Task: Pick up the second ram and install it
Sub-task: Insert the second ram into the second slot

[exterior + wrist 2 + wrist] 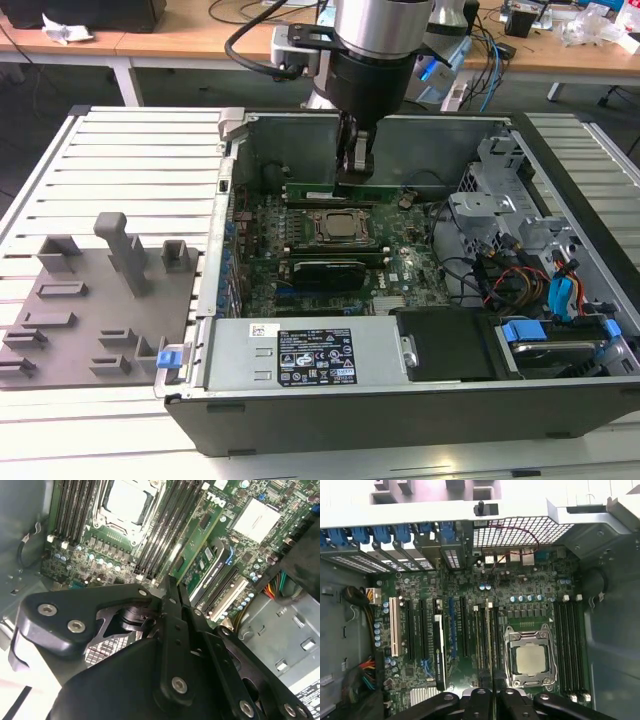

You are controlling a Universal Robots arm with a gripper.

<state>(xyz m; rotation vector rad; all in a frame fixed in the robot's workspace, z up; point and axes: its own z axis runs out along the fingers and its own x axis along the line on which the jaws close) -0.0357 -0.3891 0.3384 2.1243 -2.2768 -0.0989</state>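
ram (355, 190): thin green strip, seen edge-on, lying along slots beside CPU socket (338, 226) | gripper (357, 168): I read jaws pinched on its top edge | in view: chips in second wrist view; fingertips in both wrist views

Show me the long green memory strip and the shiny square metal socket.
Long green memory strip (310, 190): exterior view, its flat side.
Shiny square metal socket (530, 660): first wrist view, its centre plate.

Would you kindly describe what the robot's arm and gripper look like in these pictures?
The arm is a silver-grey cylinder with a black lower section and a black cable looping beside it. The gripper is matte black, with jointed linkage bars fastened by silver screws, seen in both wrist views.
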